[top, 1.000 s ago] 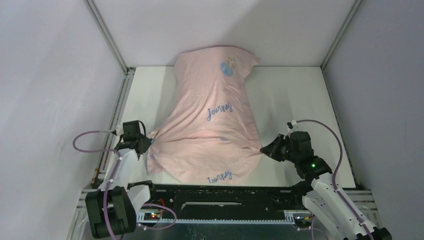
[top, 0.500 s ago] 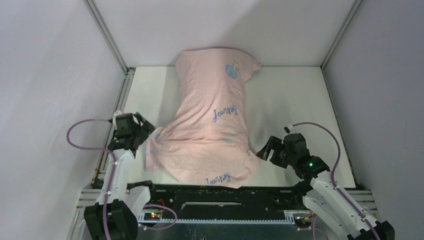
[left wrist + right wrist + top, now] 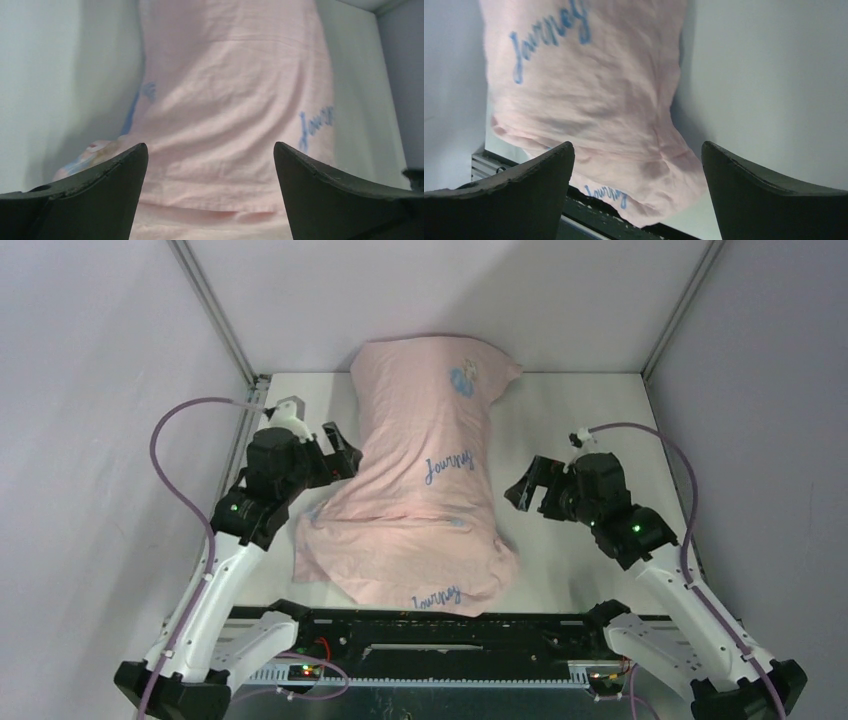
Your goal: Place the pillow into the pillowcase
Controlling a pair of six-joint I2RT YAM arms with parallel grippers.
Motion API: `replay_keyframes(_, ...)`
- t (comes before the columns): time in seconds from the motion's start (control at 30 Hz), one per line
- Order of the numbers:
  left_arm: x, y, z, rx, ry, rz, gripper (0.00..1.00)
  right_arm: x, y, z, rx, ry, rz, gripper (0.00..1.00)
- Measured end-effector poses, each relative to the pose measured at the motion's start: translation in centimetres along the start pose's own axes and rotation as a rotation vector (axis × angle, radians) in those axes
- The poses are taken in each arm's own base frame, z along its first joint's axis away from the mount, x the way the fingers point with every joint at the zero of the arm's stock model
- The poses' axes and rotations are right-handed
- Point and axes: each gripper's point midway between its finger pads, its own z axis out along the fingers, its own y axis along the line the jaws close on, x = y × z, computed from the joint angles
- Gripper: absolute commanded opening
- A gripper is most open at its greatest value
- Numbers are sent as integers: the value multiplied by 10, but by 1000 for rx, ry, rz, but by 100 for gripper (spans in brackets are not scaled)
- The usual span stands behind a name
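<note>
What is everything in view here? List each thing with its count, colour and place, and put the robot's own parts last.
pillowcase: one, pale pink with blue "Journey" print, lying down the table's middle, bulging as if filled
table: one, white, under the pillowcase
walls: three, grey, around the table
rail: one, black, along the near edge
cables: two, purple, one looping from each arm
left pincer: one, black, open, by the pillowcase's left edge
right pincer: one, black, open, right of the pillowcase, apart from it

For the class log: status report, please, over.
Left gripper open, right gripper open, holding nothing. Pillowcase pink side up on table; pillow not visible. No obstacles seen.
</note>
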Motion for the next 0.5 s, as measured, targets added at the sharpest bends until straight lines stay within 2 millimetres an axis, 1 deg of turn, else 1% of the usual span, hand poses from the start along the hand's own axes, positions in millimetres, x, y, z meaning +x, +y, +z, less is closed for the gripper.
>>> replay_keyframes(0.1, 2, -24, -4, 66, 20, 55, 100, -19, 17, -6, -38, -37, -27, 99)
replay_keyframes(0.17, 0, -33, -5, 91, 23, 76, 100, -32, 27, -11, -64, -61, -44, 100)
replay_keyframes(0.23, -1, -35, -5, 95, 21, 85, 100, -43, 37, -14, -88, -86, -58, 99)
replay_keyframes(0.33, -3, -34, -5, 90, 17, 89, 100, -53, 47, -16, -115, -104, -76, 99)
replay_keyframes(0.5, -3, -33, -4, 84, 25, 96, 100, -54, 48, -13, -115, -99, -89, 100)
